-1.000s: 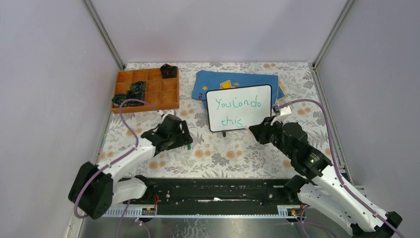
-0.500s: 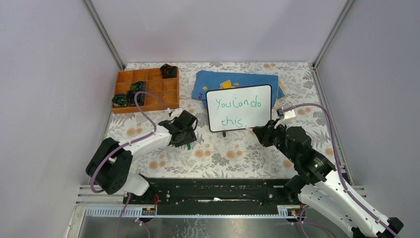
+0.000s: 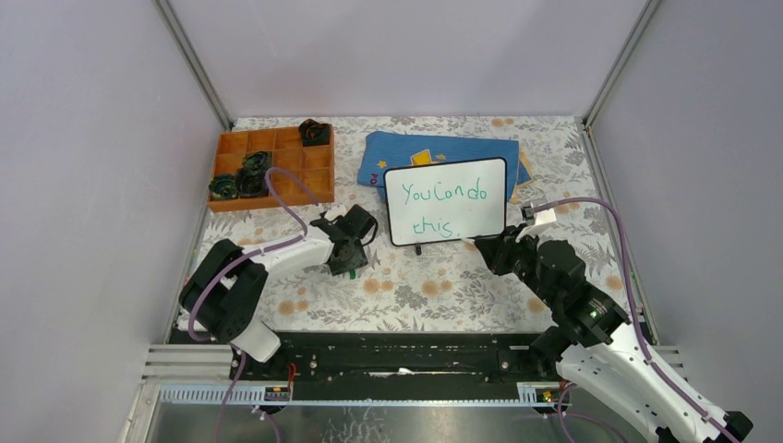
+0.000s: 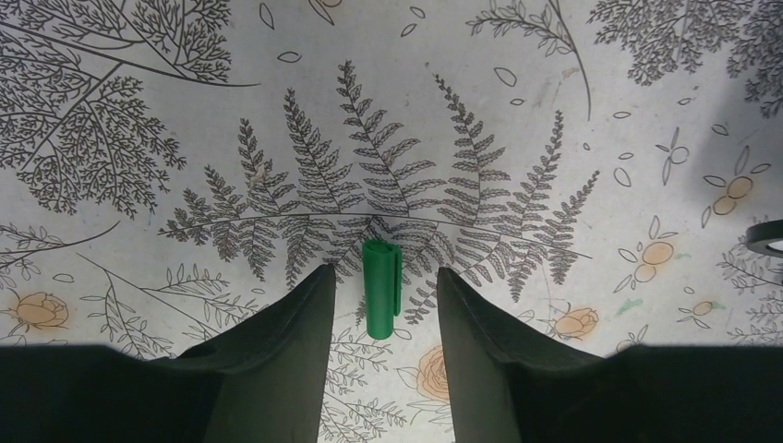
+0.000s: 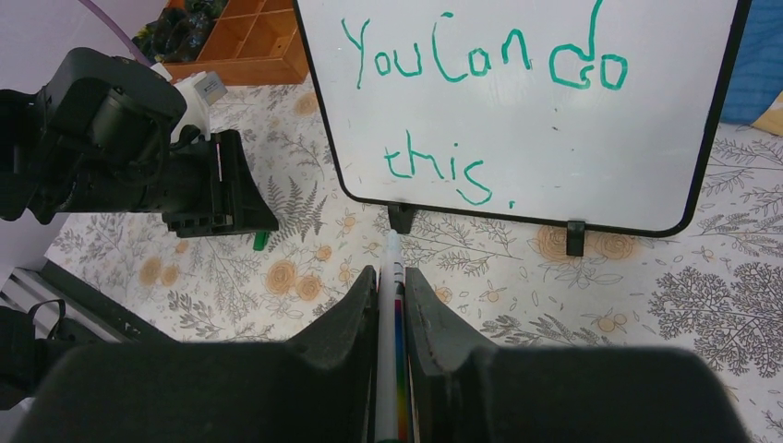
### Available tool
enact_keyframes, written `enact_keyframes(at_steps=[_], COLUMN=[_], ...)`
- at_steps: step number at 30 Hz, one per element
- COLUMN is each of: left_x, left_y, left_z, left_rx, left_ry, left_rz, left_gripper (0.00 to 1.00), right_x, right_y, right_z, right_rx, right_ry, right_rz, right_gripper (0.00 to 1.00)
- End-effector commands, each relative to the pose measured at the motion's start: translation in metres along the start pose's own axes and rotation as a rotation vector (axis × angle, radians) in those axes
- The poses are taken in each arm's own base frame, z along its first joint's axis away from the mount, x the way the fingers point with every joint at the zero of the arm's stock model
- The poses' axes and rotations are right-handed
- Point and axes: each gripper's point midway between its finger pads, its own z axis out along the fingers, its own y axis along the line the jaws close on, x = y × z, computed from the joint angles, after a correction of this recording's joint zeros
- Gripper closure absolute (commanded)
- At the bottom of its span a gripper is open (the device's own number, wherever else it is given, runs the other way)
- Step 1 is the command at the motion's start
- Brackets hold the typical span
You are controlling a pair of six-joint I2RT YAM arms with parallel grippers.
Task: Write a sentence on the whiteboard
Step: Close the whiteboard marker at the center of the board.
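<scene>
The whiteboard (image 3: 445, 200) stands on two small black feet in front of the blue cloth, and also shows in the right wrist view (image 5: 554, 101). The sentence (image 3: 445, 207) in green reads "You Can do this." in two lines (image 5: 471, 111). My right gripper (image 3: 482, 245) (image 5: 392, 277) is shut on a white marker (image 5: 391, 314) with a rainbow stripe, its tip just below the board's lower edge. My left gripper (image 3: 351, 266) (image 4: 380, 277) is open, its jaws either side of a green marker cap (image 4: 380, 288) (image 3: 353, 272) lying on the tablecloth.
An orange compartment tray (image 3: 270, 168) with dark objects stands at the back left. A blue cloth with yellow print (image 3: 434, 149) lies behind the board. The floral tablecloth (image 3: 415, 286) covers the table, walled on three sides.
My left arm has brought its open gripper down over the green cap. My right gripper has drawn slightly back and right from the board with the marker.
</scene>
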Motion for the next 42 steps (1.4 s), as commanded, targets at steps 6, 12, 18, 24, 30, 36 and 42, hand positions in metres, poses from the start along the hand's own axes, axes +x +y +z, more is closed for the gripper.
enact_keyframes(at_steps=[6, 12, 18, 24, 30, 36, 42], left_x=[-0.001, 0.001, 0.007, 0.010, 0.013, 0.015, 0.006], left_y=[0.005, 0.007, 0.011, 0.016, 0.020, 0.018, 0.001], left_z=[0.004, 0.008, 0.011, 0.012, 0.016, 0.015, 0.005], left_rx=[-0.047, -0.058, -0.068, -0.081, -0.100, -0.101, -0.049], left_ry=[-0.006, 0.001, 0.016, 0.018, 0.023, 0.016, 0.001], left_rz=[0.016, 0.024, 0.024, 0.030, 0.049, 0.094, 0.099], left_gripper=[0.51, 0.56, 0.61, 0.63, 0.67, 0.82, 0.84], right_x=[-0.009, -0.009, -0.010, -0.009, -0.008, -0.008, -0.006], right_y=[-0.003, -0.004, -0.004, -0.004, -0.004, -0.004, -0.004], right_z=[-0.002, -0.002, -0.003, -0.002, -0.003, -0.002, -0.001], right_rx=[0.013, 0.017, 0.019, 0.020, 0.018, 0.016, 0.017], right_ry=[-0.040, -0.041, -0.045, -0.043, -0.045, -0.045, -0.038], right_rz=[-0.007, -0.004, -0.006, -0.005, -0.002, -0.003, -0.004], right_gripper=[1.00, 1.00, 1.00, 1.00, 1.00, 1.00, 1.00])
